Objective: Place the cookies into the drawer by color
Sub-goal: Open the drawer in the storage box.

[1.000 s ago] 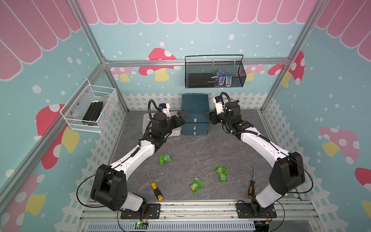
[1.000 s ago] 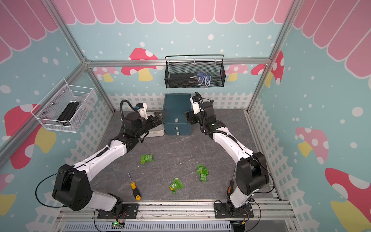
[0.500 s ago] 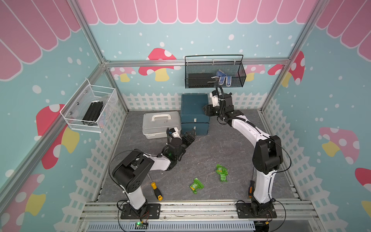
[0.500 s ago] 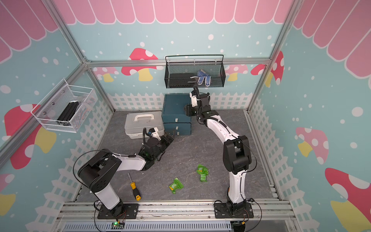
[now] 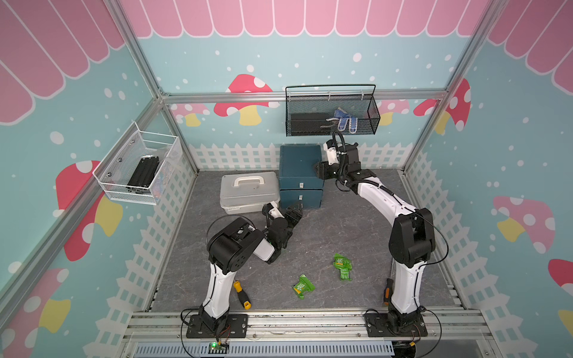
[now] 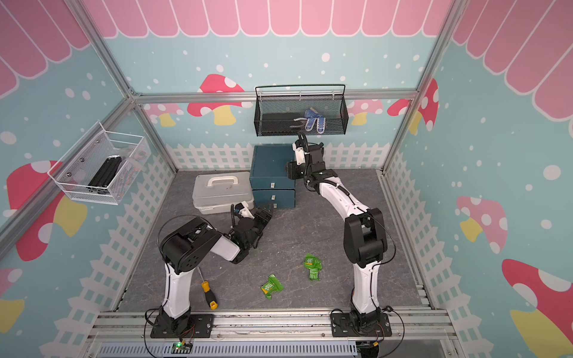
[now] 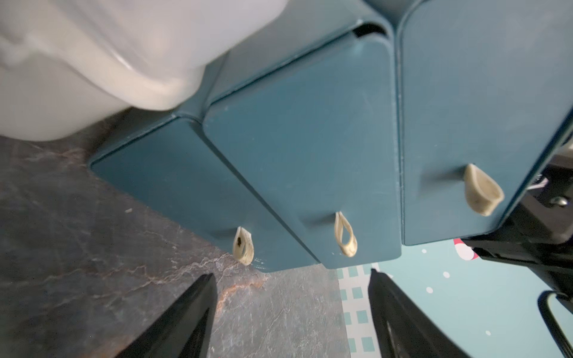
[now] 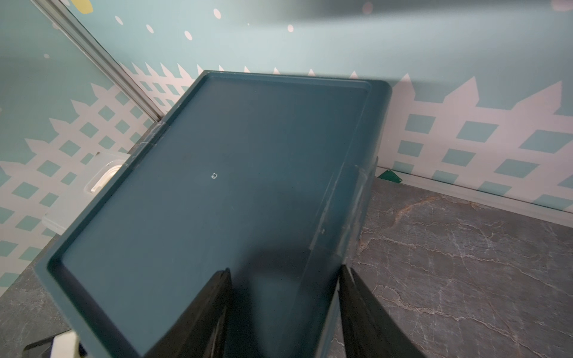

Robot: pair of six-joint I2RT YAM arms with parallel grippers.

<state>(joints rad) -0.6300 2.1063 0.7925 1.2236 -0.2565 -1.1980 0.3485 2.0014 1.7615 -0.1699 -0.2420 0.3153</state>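
Drawer cabinet (image 7: 297,148) of smooth dark teal plastic, round-cornered, stands just ahead of the left gripper (image 7: 293,276). That gripper's black tapered fingers are spread wide with nothing between them. Each of the three flat drawer fronts carries a cream looped pull tab (image 7: 345,234). The lowest loop sits nearest the fingertips, not touching them. Ahead and to the left of that gripper, the pale grey lidded case (image 7: 93,46) is blurred and cut off by the frame.

The right gripper (image 8: 285,269) straddles the cabinet's raised top rim at its right edge, with one finger over the recessed top and one beside the side wall. Its jaws are partly apart, and whether they pinch the rim I cannot tell.

Bare marbled grey tabletop (image 5: 335,229) lies open between the arms. Crinkly green foil cookies (image 5: 342,266) lie loose on it, well behind both grippers toward the arm bases, one packet apart from a small overlapping cluster. A yellow-and-black-handled screwdriver (image 5: 242,294) is partly hidden by the left arm. An orange-and-black-handled screwdriver (image 5: 386,289) is half hidden behind the right arm.
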